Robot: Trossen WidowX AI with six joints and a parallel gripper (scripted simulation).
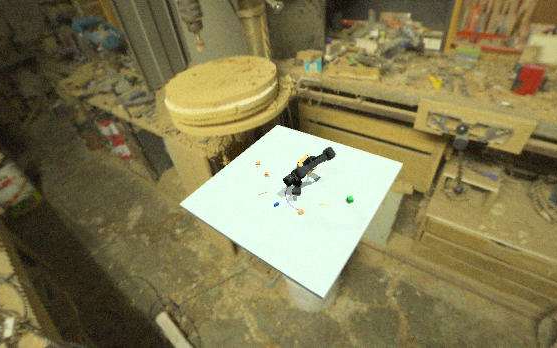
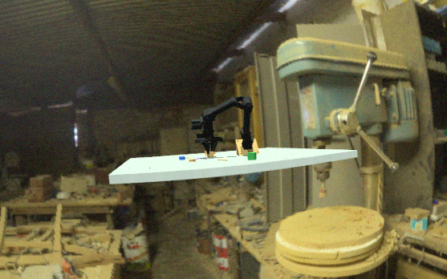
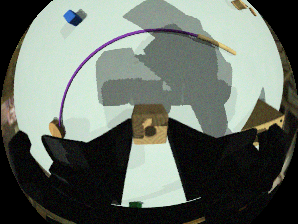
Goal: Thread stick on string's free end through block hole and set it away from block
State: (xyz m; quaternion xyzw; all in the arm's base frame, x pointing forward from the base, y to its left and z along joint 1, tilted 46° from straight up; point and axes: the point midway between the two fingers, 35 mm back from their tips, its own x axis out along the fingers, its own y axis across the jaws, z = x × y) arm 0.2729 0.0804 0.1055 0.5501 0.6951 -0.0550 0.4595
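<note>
Wooden block (image 2: 211, 154) (image 3: 150, 124) gripped between fingers of gripper (image 1: 296, 191) (image 2: 211, 151) (image 3: 149, 121); hole left visible in wrist view. Thin stick (image 3: 217, 45) seen lying on table (image 1: 249, 220) (image 2: 156, 169) (image 3: 40, 65), above and right of block in wrist view, well apart, outside hole. Purple string (image 1: 288, 200) (image 3: 155, 30) curved from stick to round button (image 1: 301, 212) (image 2: 192, 160) (image 3: 55, 128), left of block. Blue piece (image 1: 276, 204) (image 2: 181, 158) (image 3: 73, 18) placed upper left of block, green piece (image 1: 350, 199) (image 2: 252, 156) (image 3: 135, 204) below.
</note>
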